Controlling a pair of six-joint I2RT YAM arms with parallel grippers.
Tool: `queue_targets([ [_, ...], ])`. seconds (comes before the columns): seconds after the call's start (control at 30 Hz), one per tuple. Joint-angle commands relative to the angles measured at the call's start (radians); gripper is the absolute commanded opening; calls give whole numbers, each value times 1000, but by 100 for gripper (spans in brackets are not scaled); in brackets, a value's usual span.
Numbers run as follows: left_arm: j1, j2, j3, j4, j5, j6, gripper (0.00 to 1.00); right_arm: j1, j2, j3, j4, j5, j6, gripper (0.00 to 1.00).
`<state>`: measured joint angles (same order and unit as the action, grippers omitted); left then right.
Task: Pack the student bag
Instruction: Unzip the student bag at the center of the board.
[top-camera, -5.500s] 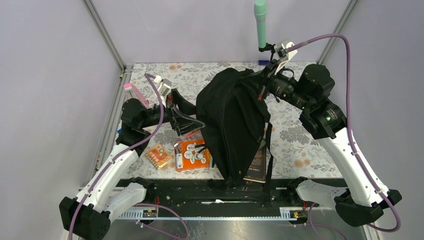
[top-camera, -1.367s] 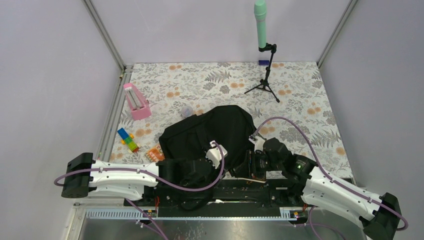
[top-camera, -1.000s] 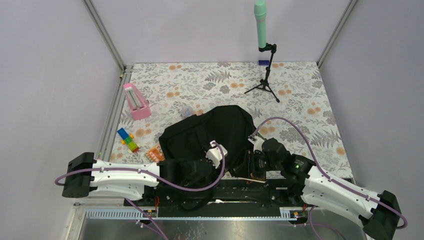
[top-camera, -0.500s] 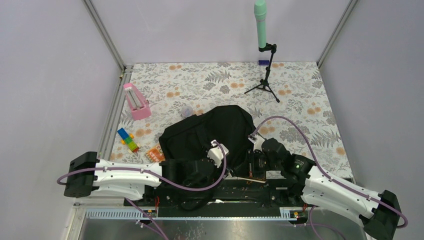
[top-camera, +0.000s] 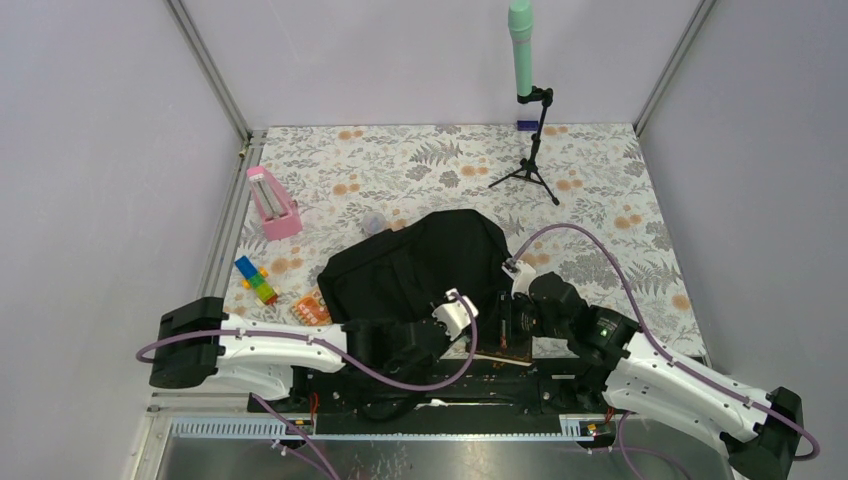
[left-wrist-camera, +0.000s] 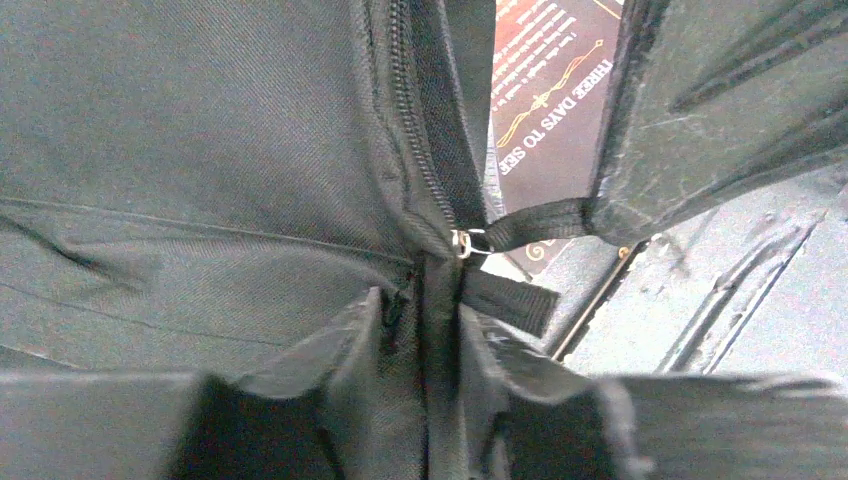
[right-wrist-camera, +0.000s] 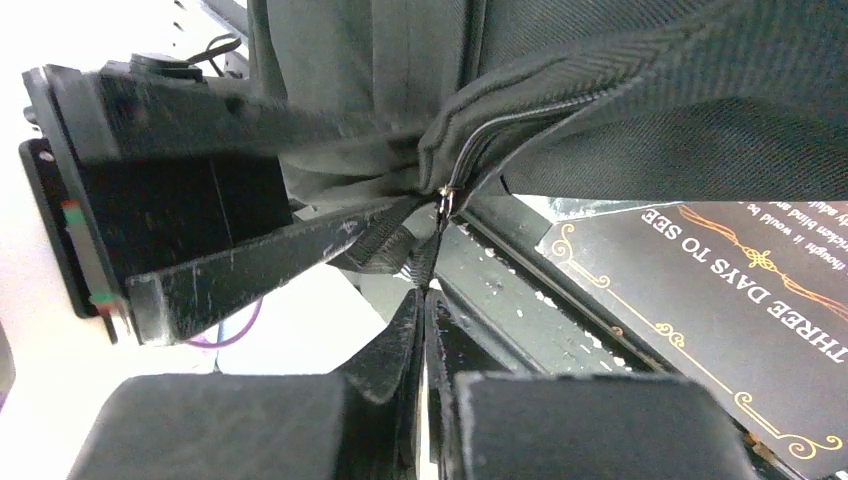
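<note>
At the near edge of the floral desk (top-camera: 600, 180), between the two arms, the student bag (top-camera: 410, 265) lies slumped, its inside hidden from every view. A dark book (top-camera: 497, 351) with gold lettering pokes out at the bag's near right corner, mostly covered; whether it sits inside or underneath is unclear. The left end effector (left-wrist-camera: 425, 312), narrowed, seems to pinch the fabric seam at the zip's end, though its tips are blurred. The right end effector (right-wrist-camera: 424, 310) is closed on the zip pull (right-wrist-camera: 432, 245) strap.
</note>
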<state>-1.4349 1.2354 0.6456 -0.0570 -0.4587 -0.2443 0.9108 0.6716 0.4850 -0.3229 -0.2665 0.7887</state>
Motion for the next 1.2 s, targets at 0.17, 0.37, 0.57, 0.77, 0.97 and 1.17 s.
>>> queue_targets([
  [0.17, -7, 52, 41, 52, -37, 23, 0, 8, -7, 95, -46, 148, -65, 0],
  [0.37, -7, 41, 27, 53, -21, 10, 0, 8, 46, 187, -101, 339, -129, 0],
  [0.57, -7, 27, 13, 52, -19, -2, 0, 8, 89, 243, -115, 398, -180, 0],
  [0.77, -7, 19, 5, 52, -21, -19, 0, 8, 94, 261, -149, 483, -177, 0],
  [0.97, -7, 13, -11, 52, -19, -26, 0, 8, 86, 289, -153, 541, -195, 0],
  [1.17, -7, 3, -21, 52, -22, -31, 0, 6, 112, 345, -174, 617, -203, 0],
])
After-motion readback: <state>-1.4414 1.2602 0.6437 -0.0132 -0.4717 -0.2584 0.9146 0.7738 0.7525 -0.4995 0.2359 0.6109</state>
